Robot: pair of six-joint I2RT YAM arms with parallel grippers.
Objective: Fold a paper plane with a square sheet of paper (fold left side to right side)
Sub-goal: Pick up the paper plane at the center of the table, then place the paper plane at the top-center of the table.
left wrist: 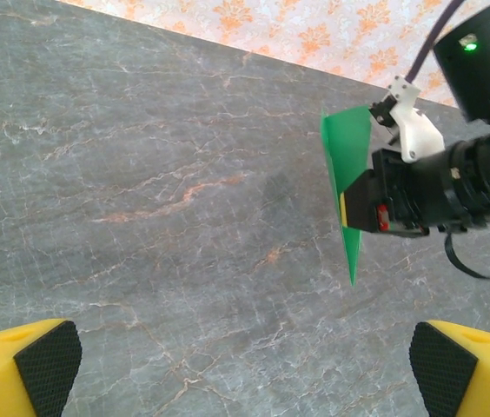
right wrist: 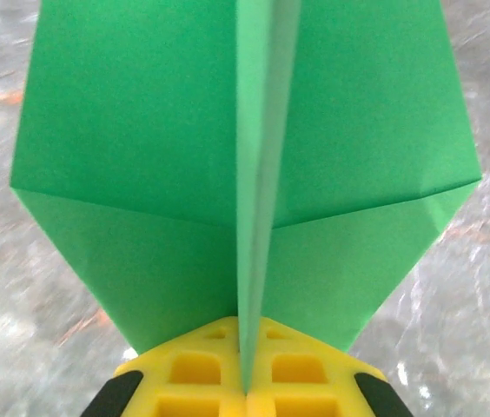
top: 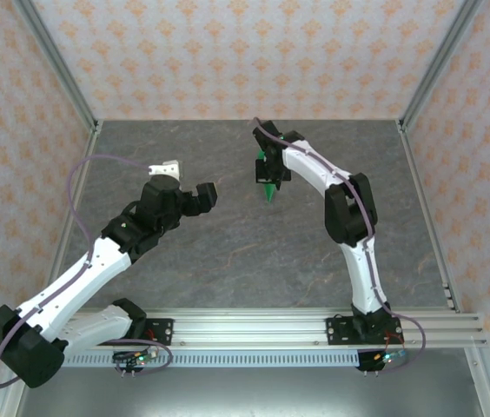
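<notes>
The green paper plane point(top: 269, 190) is a narrow dart with a centre crease, held roughly level above the table. My right gripper point(top: 267, 170) is shut on its folded keel. In the right wrist view the plane point(right wrist: 245, 148) spreads both wings in front of the yellow jaws, and the right gripper point(right wrist: 247, 395) pinches the upright centre fold. From the left wrist view the plane point(left wrist: 349, 165) is seen side-on, held by the right gripper point(left wrist: 362, 201). My left gripper point(top: 186, 181) stands wide open to the left of the plane, its fingers point(left wrist: 49, 365) apart with nothing between them.
The grey marbled table point(top: 228, 252) is fenced by aluminium posts and patterned walls. A rail point(top: 254, 328) along the near edge carries both arm bases. A purple cable point(top: 80, 174) loops off the left arm.
</notes>
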